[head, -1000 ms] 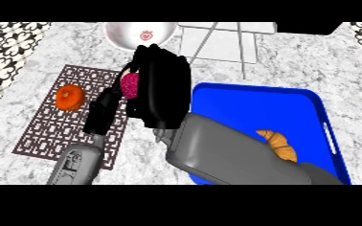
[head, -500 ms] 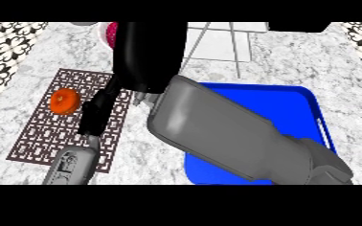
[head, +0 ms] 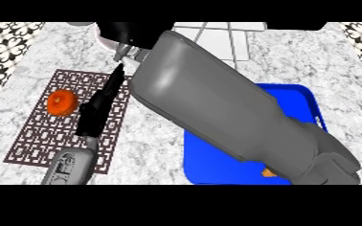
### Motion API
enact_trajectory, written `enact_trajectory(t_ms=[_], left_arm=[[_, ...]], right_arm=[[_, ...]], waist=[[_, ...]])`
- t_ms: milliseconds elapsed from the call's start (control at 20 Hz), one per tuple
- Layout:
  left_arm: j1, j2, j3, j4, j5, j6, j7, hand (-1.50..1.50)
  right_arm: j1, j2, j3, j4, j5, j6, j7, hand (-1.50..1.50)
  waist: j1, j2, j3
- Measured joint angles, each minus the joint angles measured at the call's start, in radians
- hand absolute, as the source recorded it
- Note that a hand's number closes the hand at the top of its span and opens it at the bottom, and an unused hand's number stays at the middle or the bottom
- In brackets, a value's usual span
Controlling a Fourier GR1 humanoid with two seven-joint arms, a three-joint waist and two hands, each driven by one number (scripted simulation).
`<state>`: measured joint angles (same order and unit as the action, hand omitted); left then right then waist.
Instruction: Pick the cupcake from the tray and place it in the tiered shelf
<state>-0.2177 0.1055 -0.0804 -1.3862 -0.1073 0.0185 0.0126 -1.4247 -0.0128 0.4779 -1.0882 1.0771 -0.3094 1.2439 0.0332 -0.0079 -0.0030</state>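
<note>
the right forearm (head: 226, 110) fills most of the head view, a broad grey mass running from the lower right corner up toward the top centre. its black right hand (head: 130, 31) sits at the far end of the bench, cut off by the upper edge of the scene, so whether its fingers are curled or straight cannot be told. the cupcake is not visible anywhere — if the hand has it, the hand and forearm hide it.

just behind that hand a pale round plate (head: 106, 40) shows as a sliver, and to its right stands the white tiered shelf (head: 219, 40), partly covered by the forearm.

the blue tray (head: 311, 110) lies on the right side of the marble bench (head: 42, 57), mostly under the forearm; a small orange-brown scrap of something (head: 268, 173) peeks out at the tray's near edge beside the arm.

on the left a dark patterned mat (head: 42, 134) carries an orange round fruit (head: 62, 101). the left hand (head: 99, 107) rests over the mat's right part, fingers straight and pointing away — open, holding nothing — with its grey forearm (head: 68, 167) coming in from the lower edge.
</note>
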Motion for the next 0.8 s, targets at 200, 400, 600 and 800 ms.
enact_trajectory(t_ms=[200, 400, 600, 800], left_arm=[[0.009, 0.006, 0.010, 0.000, 0.009, -0.008, -0.009, 0.00], [0.028, 0.006, 0.006, -0.018, 0.000, -0.002, -0.012, 0.00], [0.029, 0.002, 0.007, -0.028, 0.000, 0.001, -0.007, 0.00], [0.037, 0.003, 0.004, -0.036, -0.004, -0.002, -0.007, 0.00]], right_arm=[[-0.048, 0.000, -0.038, 0.048, 0.039, 0.016, -0.003, 1.50], [-0.077, 0.001, -0.100, 0.095, 0.079, 0.027, -0.029, 1.50], [-0.126, 0.000, -0.151, 0.174, 0.109, 0.037, -0.063, 1.50], [-0.137, 0.002, -0.174, 0.243, 0.153, 0.034, -0.090, 1.50]], waist=[[-0.005, 0.002, 0.001], [-0.012, 0.004, 0.001], [-0.012, 0.007, 0.001], [-0.011, 0.009, 0.002]])
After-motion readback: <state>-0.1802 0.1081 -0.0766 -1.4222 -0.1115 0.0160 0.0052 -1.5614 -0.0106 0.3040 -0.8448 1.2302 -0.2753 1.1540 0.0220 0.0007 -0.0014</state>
